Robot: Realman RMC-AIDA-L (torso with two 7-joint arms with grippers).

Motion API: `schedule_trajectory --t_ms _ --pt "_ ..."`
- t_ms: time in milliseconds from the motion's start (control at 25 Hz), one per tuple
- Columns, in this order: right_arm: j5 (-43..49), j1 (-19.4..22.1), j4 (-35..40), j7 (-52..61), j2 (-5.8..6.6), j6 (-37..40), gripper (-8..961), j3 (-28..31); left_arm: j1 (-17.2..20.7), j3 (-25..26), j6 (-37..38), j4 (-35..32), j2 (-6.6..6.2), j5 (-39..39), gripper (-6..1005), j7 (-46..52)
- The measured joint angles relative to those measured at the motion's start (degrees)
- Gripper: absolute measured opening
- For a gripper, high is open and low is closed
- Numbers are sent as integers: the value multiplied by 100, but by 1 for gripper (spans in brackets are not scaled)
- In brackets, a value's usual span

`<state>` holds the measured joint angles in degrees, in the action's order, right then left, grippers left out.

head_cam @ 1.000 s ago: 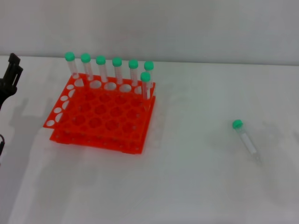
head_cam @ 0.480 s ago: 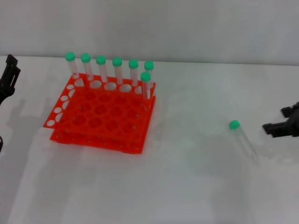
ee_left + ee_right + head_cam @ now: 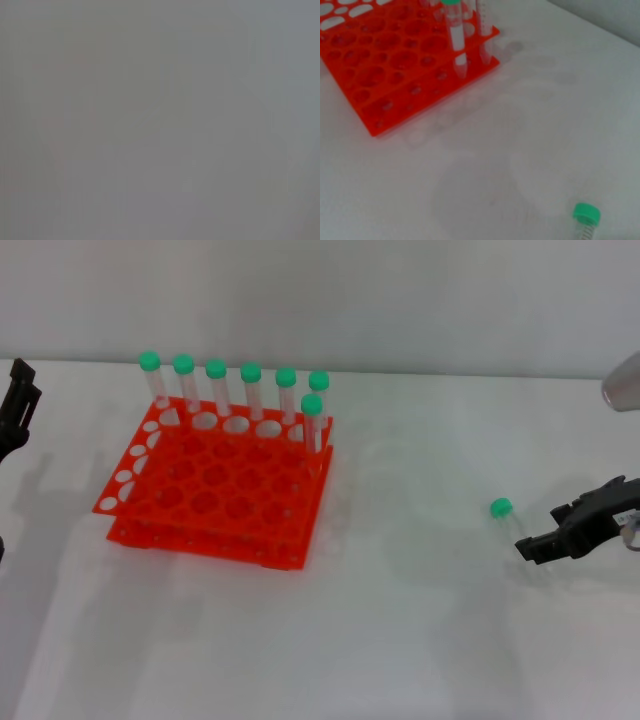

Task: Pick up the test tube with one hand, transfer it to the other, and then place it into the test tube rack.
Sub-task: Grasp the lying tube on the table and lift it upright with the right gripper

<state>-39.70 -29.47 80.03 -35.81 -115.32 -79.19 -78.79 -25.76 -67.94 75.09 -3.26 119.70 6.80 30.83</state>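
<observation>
The white table (image 3: 400, 640) holds the orange rack (image 3: 215, 490) with 7 tubes. The right gripper (image 3: 535, 545), jaws a bit apart, is above the loose tube (image 3: 503, 510). Left gripper (image 3: 18, 405) waits; jaws unclear.

Black blocky right hand (image 3: 548, 537), silver-grey forearm (image 3: 624, 382).

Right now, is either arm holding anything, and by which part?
Nothing is held. The right end effector is still above the loose tube on the table, without gripping it. The left end effector is off at the table's edge.
</observation>
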Motion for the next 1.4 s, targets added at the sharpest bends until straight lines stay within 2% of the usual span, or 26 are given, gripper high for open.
schedule_trajectory --t_ms 600,760,1120,1320,1400 --pt "383 -398 -1109 7 -1 709 663 -234 -3 0 -19 16 0 -30 695 -3" --pt "448 -416 -1165 16 -4 768 659 -282 0 0 -21 31 0 -30 692 5" --pt "862 -462 -1184 299 -25 1025 658 -802 1 0 -21 27 0 -30 684 16" --pt "913 -494 -1211 326 -26 1026 563 -885 -9 0 -21 32 2 -30 680 19" --pt "916 -514 -1246 347 -26 1027 497 -916 -2 0 -21 20 6 -30 679 19"
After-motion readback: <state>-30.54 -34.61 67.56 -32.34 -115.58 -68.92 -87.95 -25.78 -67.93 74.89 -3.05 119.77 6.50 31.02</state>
